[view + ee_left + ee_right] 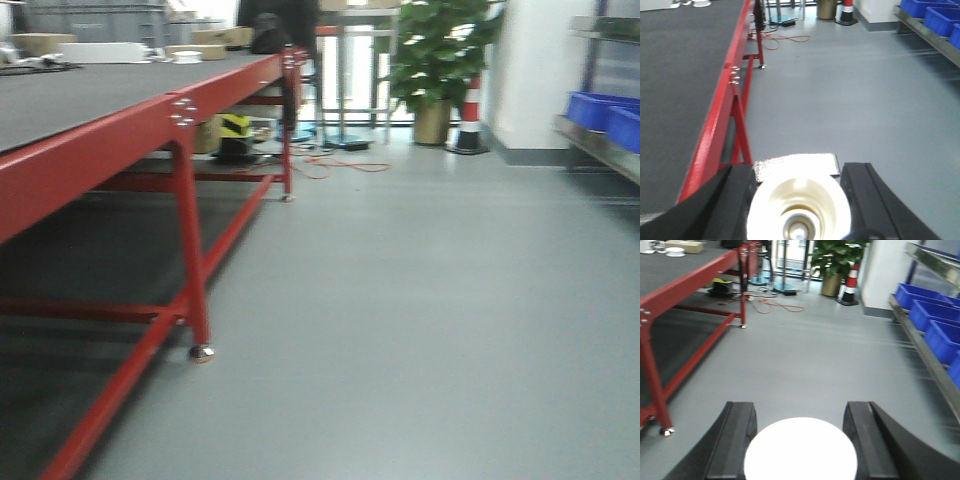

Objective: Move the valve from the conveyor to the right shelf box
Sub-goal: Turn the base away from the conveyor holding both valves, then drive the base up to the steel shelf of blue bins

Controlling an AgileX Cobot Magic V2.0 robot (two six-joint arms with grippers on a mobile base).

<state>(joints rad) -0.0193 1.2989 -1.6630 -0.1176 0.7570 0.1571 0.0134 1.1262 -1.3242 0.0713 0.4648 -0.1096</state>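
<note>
Valve (799, 200) clamped in L gripper (799, 170), beside conveyor (680, 75); R gripper (800, 407) clenched on white disc (800, 450).

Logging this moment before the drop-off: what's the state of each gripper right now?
Left gripper: closed on the valve, white cap facing the camera.
Right gripper: closed around a white round object, too washed out to identify.
</note>
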